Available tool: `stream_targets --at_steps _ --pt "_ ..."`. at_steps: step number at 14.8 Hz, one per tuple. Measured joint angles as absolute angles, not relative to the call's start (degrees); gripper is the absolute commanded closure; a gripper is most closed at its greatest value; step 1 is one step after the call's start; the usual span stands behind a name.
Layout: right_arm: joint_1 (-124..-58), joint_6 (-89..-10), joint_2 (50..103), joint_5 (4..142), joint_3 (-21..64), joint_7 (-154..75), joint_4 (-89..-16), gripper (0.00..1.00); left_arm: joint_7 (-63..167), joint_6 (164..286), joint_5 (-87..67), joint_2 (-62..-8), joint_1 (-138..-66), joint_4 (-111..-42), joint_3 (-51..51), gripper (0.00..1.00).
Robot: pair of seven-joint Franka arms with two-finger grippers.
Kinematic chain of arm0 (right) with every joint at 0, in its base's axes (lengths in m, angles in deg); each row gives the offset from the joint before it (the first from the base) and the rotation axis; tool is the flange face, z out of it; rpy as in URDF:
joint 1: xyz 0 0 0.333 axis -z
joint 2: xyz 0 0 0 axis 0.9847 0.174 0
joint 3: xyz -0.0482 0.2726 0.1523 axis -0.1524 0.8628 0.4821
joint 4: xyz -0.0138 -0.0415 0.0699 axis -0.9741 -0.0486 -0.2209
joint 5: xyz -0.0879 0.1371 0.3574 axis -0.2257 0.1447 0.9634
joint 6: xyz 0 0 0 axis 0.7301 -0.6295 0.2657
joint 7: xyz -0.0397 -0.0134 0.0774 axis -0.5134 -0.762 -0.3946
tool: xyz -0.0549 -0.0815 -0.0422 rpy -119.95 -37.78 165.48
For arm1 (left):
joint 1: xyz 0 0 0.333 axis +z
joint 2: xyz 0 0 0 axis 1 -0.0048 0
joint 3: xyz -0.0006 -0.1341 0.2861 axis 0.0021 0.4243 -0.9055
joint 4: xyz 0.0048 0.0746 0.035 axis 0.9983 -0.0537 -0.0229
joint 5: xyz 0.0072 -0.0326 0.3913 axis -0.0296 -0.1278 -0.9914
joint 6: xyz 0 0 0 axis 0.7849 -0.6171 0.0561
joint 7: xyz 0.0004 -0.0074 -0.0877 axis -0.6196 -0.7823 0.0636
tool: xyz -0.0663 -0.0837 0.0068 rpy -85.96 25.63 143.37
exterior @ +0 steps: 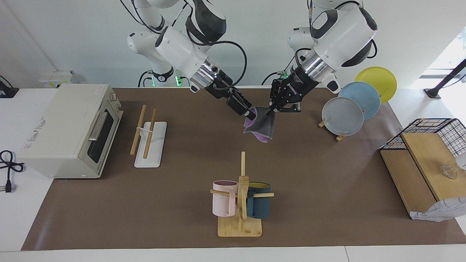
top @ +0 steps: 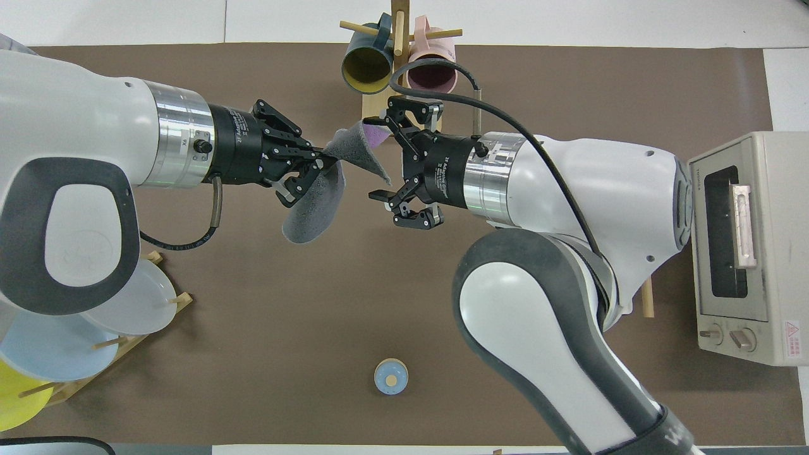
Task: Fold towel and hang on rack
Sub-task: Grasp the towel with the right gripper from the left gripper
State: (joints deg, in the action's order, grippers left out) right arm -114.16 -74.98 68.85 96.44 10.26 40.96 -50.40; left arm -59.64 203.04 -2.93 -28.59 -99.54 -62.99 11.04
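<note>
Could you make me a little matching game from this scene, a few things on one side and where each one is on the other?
1 towel
2 rack
3 pink mug
4 grey plate

a beside the toaster oven
b on the small wooden stand at the left arm's end
c held up by the left gripper
d hung on the bamboo peg stand

Pairs: 1-c, 2-a, 3-d, 4-b

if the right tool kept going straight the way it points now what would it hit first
Probably the left tool. The right tool points across the held-up towel toward it, only the left gripping a corner; depth between them is hard to judge.
</note>
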Motion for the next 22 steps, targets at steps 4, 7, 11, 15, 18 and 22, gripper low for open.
stream_targets --at_steps 4,7,11,15,18,22 --pt "-113.9 -76.5 69.9 96.4 10.1 40.9 -49.0 0.00 -59.7 203.0 -3.1 -28.6 -99.6 -63.0 11.0 1.00" --pt "-113.5 -76.6 70.1 96.4 10.0 40.9 -48.3 0.00 -59.7 203.1 -3.1 -28.6 -99.7 -63.0 11.0 1.00" --pt "-114.5 -76.6 70.2 96.5 10.3 40.9 -48.3 0.00 -59.8 203.1 -3.1 -28.4 -99.7 -63.0 11.0 1.00" --pt "-115.1 -77.4 70.3 96.5 10.3 40.9 -48.3 0.00 -59.8 203.1 -3.1 -28.3 -99.7 -63.0 11.0 1.00" --pt "-115.1 -78.8 71.4 96.5 10.3 40.5 -48.3 0.00 -59.8 203.1 -3.1 -28.3 -99.7 -63.0 11.0 1.00" --pt "-115.3 -81.7 74.0 96.5 10.3 39.3 -47.6 0.00 -59.8 203.1 -3.1 -28.3 -99.7 -63.0 11.0 1.00"
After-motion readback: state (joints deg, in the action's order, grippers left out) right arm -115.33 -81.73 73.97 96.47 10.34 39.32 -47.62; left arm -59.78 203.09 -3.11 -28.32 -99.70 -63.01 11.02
